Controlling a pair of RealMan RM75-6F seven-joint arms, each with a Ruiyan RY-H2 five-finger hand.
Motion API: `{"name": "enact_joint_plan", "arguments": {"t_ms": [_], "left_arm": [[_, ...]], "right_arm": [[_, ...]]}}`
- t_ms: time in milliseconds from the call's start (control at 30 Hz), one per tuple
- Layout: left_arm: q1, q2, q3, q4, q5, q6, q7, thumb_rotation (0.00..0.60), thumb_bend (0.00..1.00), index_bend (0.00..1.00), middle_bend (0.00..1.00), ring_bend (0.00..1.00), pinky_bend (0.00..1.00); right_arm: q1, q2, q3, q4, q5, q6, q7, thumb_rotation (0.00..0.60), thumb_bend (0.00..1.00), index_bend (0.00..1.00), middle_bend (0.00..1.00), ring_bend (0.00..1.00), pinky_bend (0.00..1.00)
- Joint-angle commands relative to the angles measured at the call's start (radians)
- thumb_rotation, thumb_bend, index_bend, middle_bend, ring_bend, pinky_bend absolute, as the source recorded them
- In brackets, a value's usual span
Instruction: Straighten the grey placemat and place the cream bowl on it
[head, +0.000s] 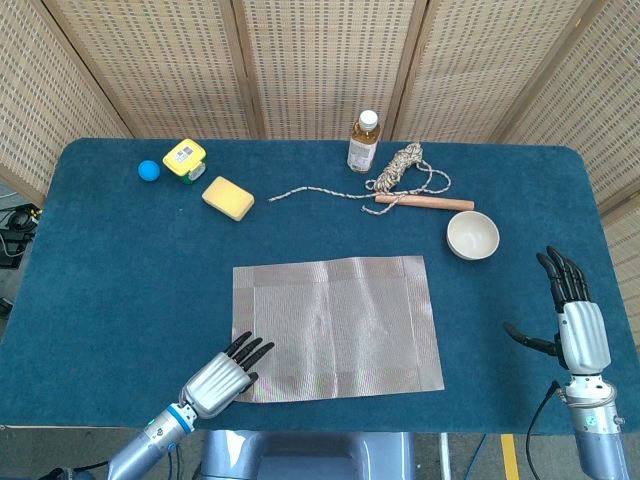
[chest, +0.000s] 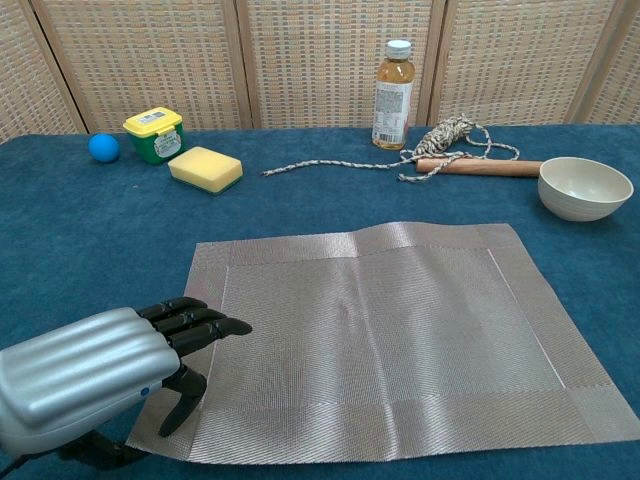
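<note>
Grey placemat (head: 336, 327) flat at table centre, edges roughly square to the near table edge, slight ripple along its far side. Left hand (head: 220, 374) at the mat's 7 o'clock corner, fingertips (chest: 215, 325) resting on that corner, fingers stretched forward, pinching the corner between thumb and finger. Right hand (head: 577, 322) at 4 o'clock of the mat, well apart from it, fingers spread and extended, thumb out to the side, holding nothing. Cream bowl (head: 472, 236) upright on the blue table cloth (head: 100, 260), off the mat, at the mat's 1 o'clock, near its far right corner. Wooden-handled rope (head: 408, 180) just beyond the bowl. Bottle (head: 364, 141) at 12 o'clock. Yellow sponge (head: 228, 197), yellow-lidded green tub (head: 184, 157) and blue ball (head: 148, 170) at 10 o'clock.
</note>
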Motion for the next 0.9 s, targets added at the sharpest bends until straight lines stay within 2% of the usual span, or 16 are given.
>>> {"name": "enact_joint_plan", "arguments": {"t_ms": [33, 133, 200, 367, 467, 667, 900], "left_arm": [[0.004, 0.005, 0.003, -0.004, 0.004, 0.000, 0.000, 0.600, 0.52, 0.66, 0.00, 0.00, 0.00], [0.010, 0.009, 0.006, -0.007, 0.012, 0.001, 0.000, 0.600, 0.52, 0.65, 0.00, 0.00, 0.00], [0.013, 0.012, 0.007, -0.009, 0.017, 0.002, 0.000, 0.600, 0.49, 0.61, 0.00, 0.00, 0.00], [0.019, 0.025, 0.005, -0.023, 0.017, -0.004, -0.007, 0.600, 0.28, 0.34, 0.00, 0.00, 0.00], [0.021, 0.041, 0.003, -0.043, 0.012, -0.007, -0.007, 0.600, 0.21, 0.24, 0.00, 0.00, 0.00], [0.052, 0.088, 0.004, -0.092, 0.021, 0.045, -0.025, 0.600, 0.18, 0.17, 0.00, 0.00, 0.00], [0.135, 0.160, -0.030, -0.122, 0.075, 0.249, -0.087, 0.600, 0.18, 0.14, 0.00, 0.00, 0.00]], "right_arm": [[0.000, -0.001, -0.001, 0.000, -0.001, 0.000, -0.003, 0.600, 0.26, 0.01, 0.00, 0.00, 0.00], [0.001, -0.002, -0.003, 0.000, -0.001, -0.004, -0.007, 0.600, 0.26, 0.01, 0.00, 0.00, 0.00], [0.002, -0.003, -0.004, -0.001, 0.000, -0.008, -0.009, 0.600, 0.26, 0.01, 0.00, 0.00, 0.00], [0.003, -0.004, -0.004, -0.001, 0.002, -0.011, -0.012, 0.600, 0.26, 0.01, 0.00, 0.00, 0.00], [0.003, -0.004, -0.005, 0.000, 0.002, -0.014, -0.015, 0.600, 0.25, 0.01, 0.00, 0.00, 0.00], [0.006, -0.003, -0.011, -0.001, 0.006, -0.030, -0.027, 0.600, 0.25, 0.01, 0.00, 0.00, 0.00], [0.015, -0.010, -0.013, 0.004, 0.013, -0.051, -0.052, 0.600, 0.24, 0.02, 0.00, 0.00, 0.00]]}}
